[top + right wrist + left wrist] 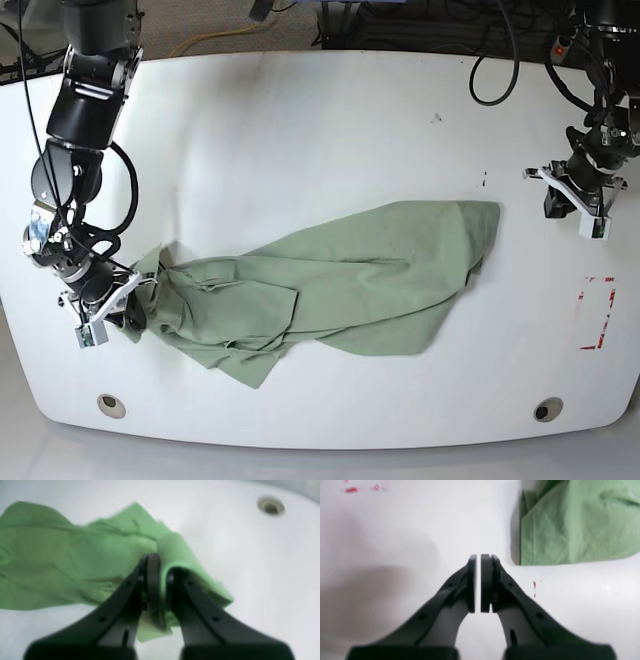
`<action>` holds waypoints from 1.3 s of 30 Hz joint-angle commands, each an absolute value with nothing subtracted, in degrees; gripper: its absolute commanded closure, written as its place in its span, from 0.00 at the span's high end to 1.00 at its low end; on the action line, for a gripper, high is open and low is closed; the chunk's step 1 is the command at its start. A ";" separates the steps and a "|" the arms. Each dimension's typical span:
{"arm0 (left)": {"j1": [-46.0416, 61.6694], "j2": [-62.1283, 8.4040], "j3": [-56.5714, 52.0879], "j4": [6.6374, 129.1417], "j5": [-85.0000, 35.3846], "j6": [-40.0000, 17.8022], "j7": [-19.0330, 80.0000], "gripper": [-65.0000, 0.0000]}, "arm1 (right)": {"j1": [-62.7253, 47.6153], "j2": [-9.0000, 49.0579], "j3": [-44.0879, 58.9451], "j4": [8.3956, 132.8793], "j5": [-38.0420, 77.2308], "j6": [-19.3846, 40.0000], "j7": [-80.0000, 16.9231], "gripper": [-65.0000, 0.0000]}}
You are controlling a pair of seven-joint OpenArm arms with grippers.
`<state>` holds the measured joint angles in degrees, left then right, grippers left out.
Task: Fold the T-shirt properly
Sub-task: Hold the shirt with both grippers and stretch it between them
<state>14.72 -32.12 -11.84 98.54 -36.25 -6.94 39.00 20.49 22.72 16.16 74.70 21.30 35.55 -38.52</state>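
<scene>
Since the right gripper (160, 580) was clamped on one bunched edge of the T-shirt (340, 280) at lower left, the knit looked likely to slip or drag crumpled. Upper right, the left gripper (481, 582) hung closed, empty. The white table (300, 120) carried red marks (598, 312).

We see a white table (300, 110) with two round holes (111, 405) along its near edge, red markings (598, 313) near one side, and dark cables (420, 25) beyond it
</scene>
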 commanded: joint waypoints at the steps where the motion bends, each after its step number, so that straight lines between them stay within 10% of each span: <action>1: 14.81 -33.36 -12.35 99.56 -36.53 -7.08 37.41 0.02 | 20.35 22.20 17.89 77.85 22.81 35.74 -37.05 0.00; 9: 14.81 -31.78 -12.44 99.74 -36.62 -7.08 37.76 0.07 | 11.30 21.85 23.43 81.54 22.81 35.82 -37.05 0.00; 17: 14.55 -25.54 -12.62 99.65 -36.70 -7.08 37.76 0.77 | 4.88 21.76 24.22 85.41 22.81 35.82 -37.05 0.00; 21: 13.41 -21.67 -12.35 99.21 -36.44 -6.99 37.32 0.94 | 4.18 20.35 24.22 86.20 23.25 35.82 -37.05 0.00; 39: -3.65 -18.95 -0.31 79.43 -36.35 -6.90 37.67 0.95 | 4.62 18.24 24.22 86.02 25.80 35.56 -37.05 0.00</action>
<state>-2.46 -17.89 -0.32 80.16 -36.05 -6.81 38.59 3.18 16.99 23.90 84.82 24.69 35.62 -38.65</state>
